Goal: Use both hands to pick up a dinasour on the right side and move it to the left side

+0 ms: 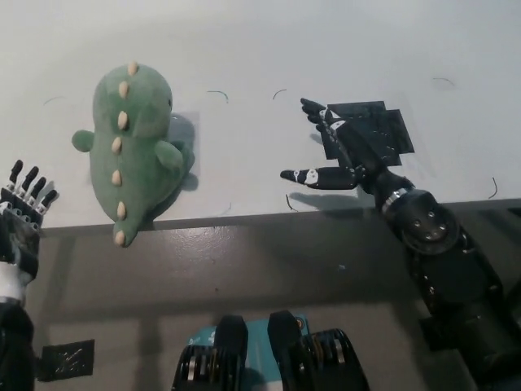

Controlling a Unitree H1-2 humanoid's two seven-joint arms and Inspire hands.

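The table bears the dinosaur on its left side, tail over the front edge, apparently set down at its goal; the right hand hovers over the black patch, fingers spread, empty; the left hand hovers at the table's front-left edge, open, holding nothing.

Bright, even overhead light — soft shadows rt of objs, slight blur.
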